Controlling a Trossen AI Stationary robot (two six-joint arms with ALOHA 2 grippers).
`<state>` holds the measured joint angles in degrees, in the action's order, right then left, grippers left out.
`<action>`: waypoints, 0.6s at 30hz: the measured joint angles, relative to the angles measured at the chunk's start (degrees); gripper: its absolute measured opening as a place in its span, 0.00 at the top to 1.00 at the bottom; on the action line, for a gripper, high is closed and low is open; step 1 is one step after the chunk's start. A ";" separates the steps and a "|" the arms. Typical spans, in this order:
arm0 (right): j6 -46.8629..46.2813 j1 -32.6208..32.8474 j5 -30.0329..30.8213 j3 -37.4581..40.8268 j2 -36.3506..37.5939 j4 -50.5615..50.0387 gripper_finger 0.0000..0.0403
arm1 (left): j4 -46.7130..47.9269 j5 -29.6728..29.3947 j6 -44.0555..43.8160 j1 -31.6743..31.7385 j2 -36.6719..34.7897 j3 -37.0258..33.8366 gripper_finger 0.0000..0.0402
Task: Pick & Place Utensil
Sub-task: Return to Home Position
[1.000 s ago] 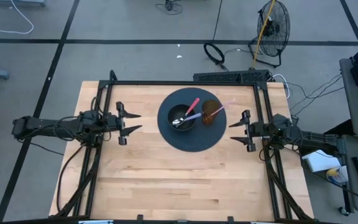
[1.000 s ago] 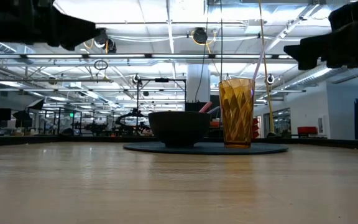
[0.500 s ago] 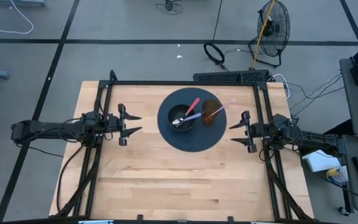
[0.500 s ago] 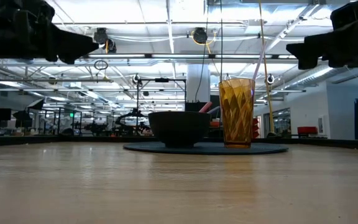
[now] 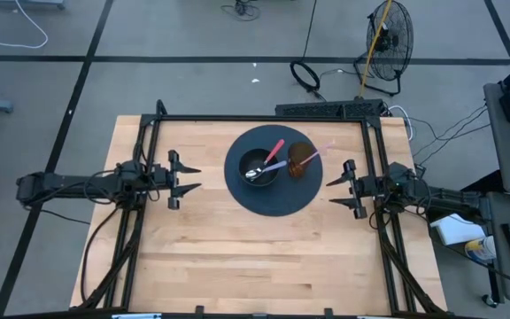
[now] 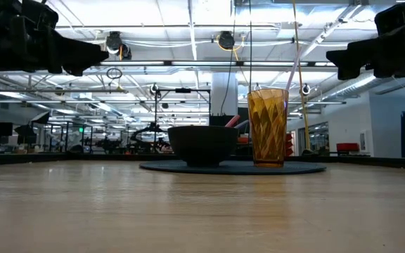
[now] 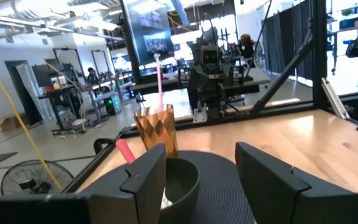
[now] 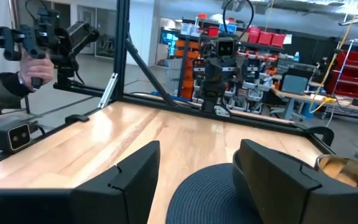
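Note:
A dark round mat [image 5: 273,197] lies at the table's far middle. On it stand a black bowl [image 5: 259,169] and, to its right, an amber faceted cup [image 5: 301,163]. A pink-handled utensil [image 5: 274,150] and a pale-handled spoon [image 5: 268,167] rest in the bowl; a pale pink straw [image 5: 319,152] stands in the cup. My left gripper [image 5: 190,175] hangs open above the table, left of the mat. My right gripper [image 5: 336,188] hangs open right of the mat. In the low view the bowl [image 6: 202,145] and cup [image 6: 267,126] stand side by side.
A black frame [image 5: 264,118] runs along the table's far edge and down both sides. Bare wood [image 5: 255,257] fills the near half of the table. In the right wrist view a person's hand holding a device [image 8: 39,53] shows beyond the table.
My left arm has drawn back slightly toward the table's left edge and sunk a little in the low view. Bowl, cup and utensils have stayed where they were.

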<state>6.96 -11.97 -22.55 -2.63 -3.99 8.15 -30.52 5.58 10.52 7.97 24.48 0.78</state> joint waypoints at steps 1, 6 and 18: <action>0.01 0.00 0.02 0.00 0.40 -0.48 0.46 | 1.05 -0.02 0.12 0.00 -0.57 0.02 0.50; -0.04 0.00 -0.04 0.02 3.17 -1.66 0.47 | 4.30 -0.02 0.29 0.00 -4.47 0.02 0.50; -0.11 0.00 -0.06 0.02 3.81 -3.22 0.47 | 15.95 -0.03 0.36 0.00 -17.15 0.09 0.50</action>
<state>6.85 -11.97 -22.61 -2.61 -0.19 4.93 -14.56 5.56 10.88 7.97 7.33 0.86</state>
